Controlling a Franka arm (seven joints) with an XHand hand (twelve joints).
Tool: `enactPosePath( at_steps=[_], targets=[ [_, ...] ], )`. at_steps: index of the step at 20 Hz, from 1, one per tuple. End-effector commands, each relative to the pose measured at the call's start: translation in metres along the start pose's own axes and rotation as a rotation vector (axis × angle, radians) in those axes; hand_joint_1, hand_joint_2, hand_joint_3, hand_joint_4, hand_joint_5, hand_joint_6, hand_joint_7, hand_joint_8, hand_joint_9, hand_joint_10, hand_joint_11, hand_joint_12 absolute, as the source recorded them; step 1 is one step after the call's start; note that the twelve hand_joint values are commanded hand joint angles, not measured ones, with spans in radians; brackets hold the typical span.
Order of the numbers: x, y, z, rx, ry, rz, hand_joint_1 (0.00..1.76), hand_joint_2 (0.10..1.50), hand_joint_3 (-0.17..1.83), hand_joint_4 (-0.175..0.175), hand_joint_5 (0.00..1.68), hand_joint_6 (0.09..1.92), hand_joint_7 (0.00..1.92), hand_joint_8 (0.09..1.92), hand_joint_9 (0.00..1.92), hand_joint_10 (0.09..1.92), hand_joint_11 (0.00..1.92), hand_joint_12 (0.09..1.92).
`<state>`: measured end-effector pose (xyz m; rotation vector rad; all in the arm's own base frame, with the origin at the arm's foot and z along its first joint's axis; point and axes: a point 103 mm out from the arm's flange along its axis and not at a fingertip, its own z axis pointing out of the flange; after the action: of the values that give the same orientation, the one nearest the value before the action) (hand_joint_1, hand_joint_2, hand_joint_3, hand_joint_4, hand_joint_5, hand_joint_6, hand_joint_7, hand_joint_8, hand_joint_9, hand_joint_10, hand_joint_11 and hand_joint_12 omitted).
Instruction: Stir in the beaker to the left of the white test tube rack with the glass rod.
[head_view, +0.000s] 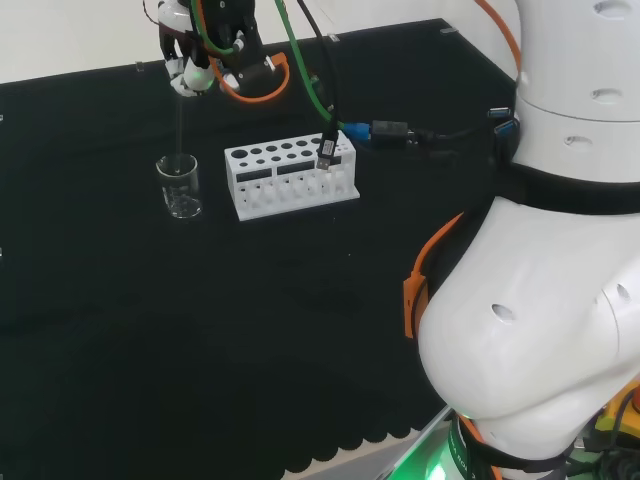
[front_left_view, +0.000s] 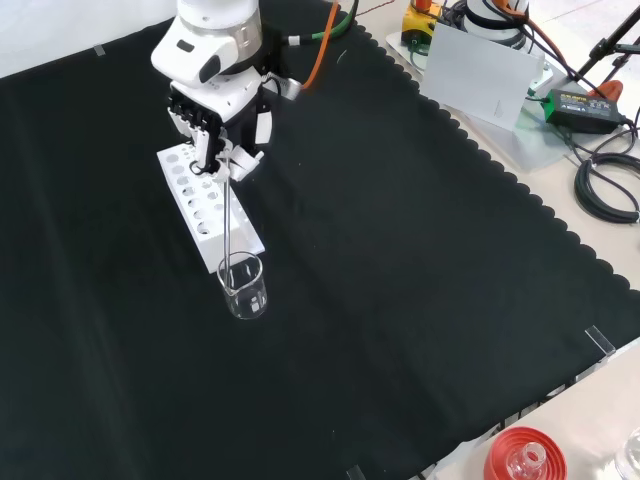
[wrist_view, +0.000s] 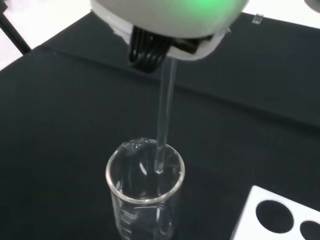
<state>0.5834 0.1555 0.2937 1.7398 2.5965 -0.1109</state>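
Above the beaker (front_left_view: 243, 285), which stands just beside the end of the white test tube rack (front_left_view: 205, 205) on the black-clothed desk (front_left_view: 420, 260), the hand (front_left_view: 215, 125) has its fingers pinched on the top of the glass rod (front_left_view: 228, 225). The rod hangs near upright, its lower tip just inside the rim in the wrist view. The beaker is light and looks empty, so a wide stir could knock the wall and tip it or shove it into the rack; the smooth rod might also slip down through the pinch.
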Motion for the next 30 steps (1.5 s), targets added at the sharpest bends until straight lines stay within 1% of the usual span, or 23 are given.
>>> enactPosePath(
  at_steps=[1,5,8,10,13,14,16,19,21,28,30],
  targets=[
    [-0.002,0.000,0.004,0.011,-0.007,0.006,1.22,0.57,0.85,-0.175,1.25,0.79,1.68,0.63,1.88,0.38,1.71,0.70],
    [0.005,-0.001,0.009,0.015,-0.006,-0.013,1.22,0.57,0.85,-0.175,1.25,0.79,1.68,0.63,1.88,0.38,1.71,0.70],
    [0.008,-0.004,0.012,0.015,-0.002,-0.014,1.22,0.57,0.85,-0.175,1.25,0.79,1.68,0.63,1.88,0.38,1.71,0.70],
    [0.011,-0.006,0.015,0.022,-0.009,-0.007,1.22,0.57,0.85,-0.175,1.25,0.79,1.68,0.63,1.88,0.38,1.71,0.70],
    [0.016,-0.008,0.021,0.032,-0.019,-0.012,1.22,0.57,0.85,-0.175,1.25,0.79,1.68,0.63,1.88,0.38,1.71,0.70],
    [0.012,-0.014,0.021,0.023,-0.008,-0.013,1.22,0.57,0.85,-0.175,1.25,0.80,1.68,0.63,1.88,0.38,1.71,0.70],
    [0.011,-0.019,0.024,0.026,0.003,-0.010,1.22,0.57,0.85,-0.175,1.25,0.80,1.68,0.63,1.88,0.38,1.71,0.70],
    [0.024,-0.012,0.040,0.025,0.023,-0.013,1.22,0.57,0.85,-0.175,1.25,0.80,1.68,0.63,1.88,0.38,1.71,0.70],
    [0.028,-0.008,0.043,0.035,0.014,-0.019,1.22,0.57,0.85,-0.175,1.25,0.80,1.68,0.63,1.88,0.38,1.71,0.70],
    [0.023,0.015,0.044,0.071,0.009,-0.022,1.22,0.57,0.85,-0.175,1.25,0.80,1.68,0.63,1.88,0.37,1.71,0.70],
    [0.017,0.021,0.041,0.074,0.013,-0.021,1.22,0.57,0.85,-0.175,1.25,0.80,1.68,0.63,1.88,0.37,1.71,0.70]
  ],
)
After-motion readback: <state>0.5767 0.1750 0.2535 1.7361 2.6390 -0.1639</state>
